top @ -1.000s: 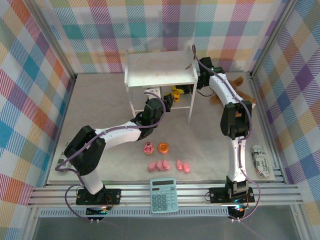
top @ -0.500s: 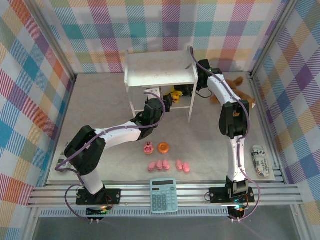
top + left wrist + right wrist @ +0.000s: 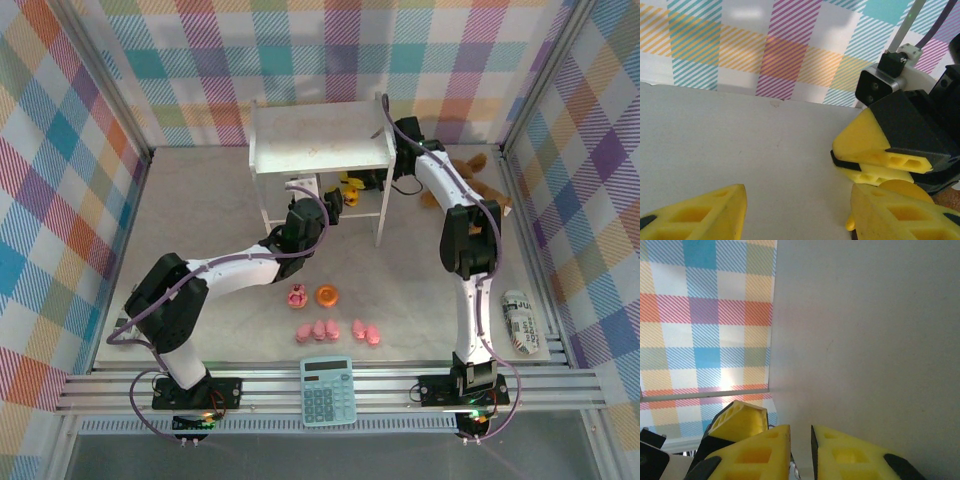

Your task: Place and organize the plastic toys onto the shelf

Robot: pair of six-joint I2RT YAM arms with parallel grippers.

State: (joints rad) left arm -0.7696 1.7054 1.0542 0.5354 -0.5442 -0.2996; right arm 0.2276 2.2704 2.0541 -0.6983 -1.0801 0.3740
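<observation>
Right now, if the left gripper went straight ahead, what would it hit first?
Likely nothing close: the left gripper points across bare pale surface to the plaid wall. The right gripper sits just right of that line; depth is unclear.

no legible text, calculator (image 3: pixel 327 391) keys and packet (image 3: pixel 520 322) print unreadable

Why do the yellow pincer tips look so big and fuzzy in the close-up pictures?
Left wrist view: the left pincer sits right against the lens, so its tips look huge and soft-edged, and a bright patch glares on the wall. Right wrist view: the right pincer is just as close and blurry. Top view: evenly lit and sharp.
</observation>
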